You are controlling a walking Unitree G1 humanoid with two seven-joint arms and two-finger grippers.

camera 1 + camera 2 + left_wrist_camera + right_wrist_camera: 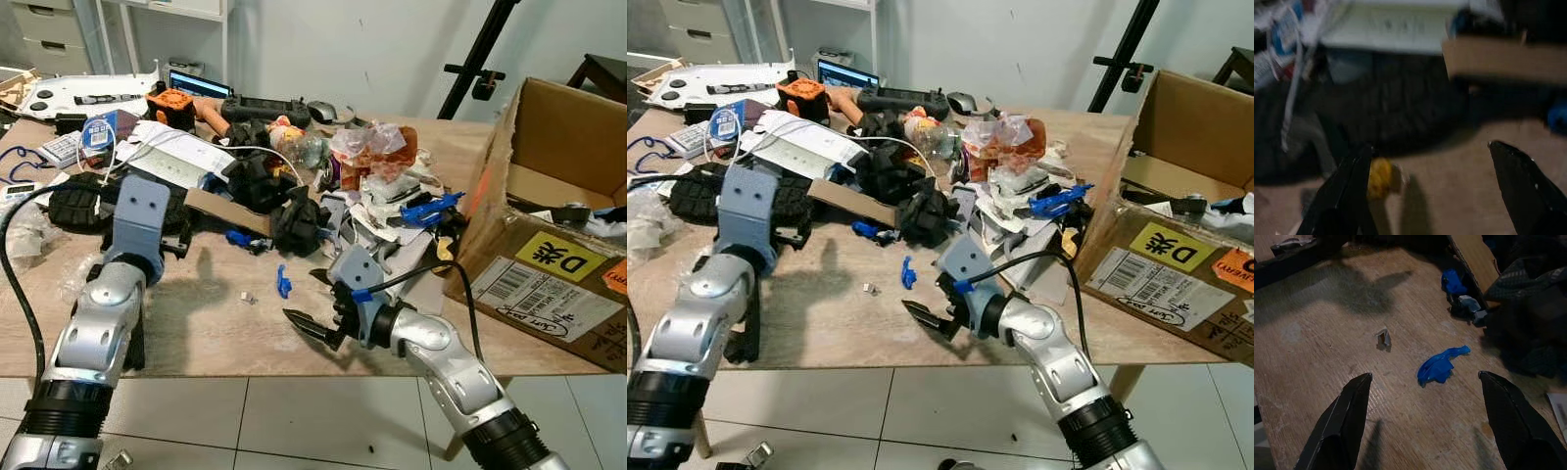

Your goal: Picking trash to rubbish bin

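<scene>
Left eye view is taking in a wooden table [206,333] heaped with clutter, an open cardboard box [549,225] sitting at its right end, and a pile of crumpled wrappers and paper [377,166] lying near the middle. Near the front edge the right gripper [312,331] is hovering with its fingers spread apart, pointing at a small blue scrap [1440,366] lying on bare wood just beside a tiny grey bit [1383,339], while the left gripper [1425,191] is hanging with fingers apart above the tabletop beside a small yellow piece [1380,177]
</scene>
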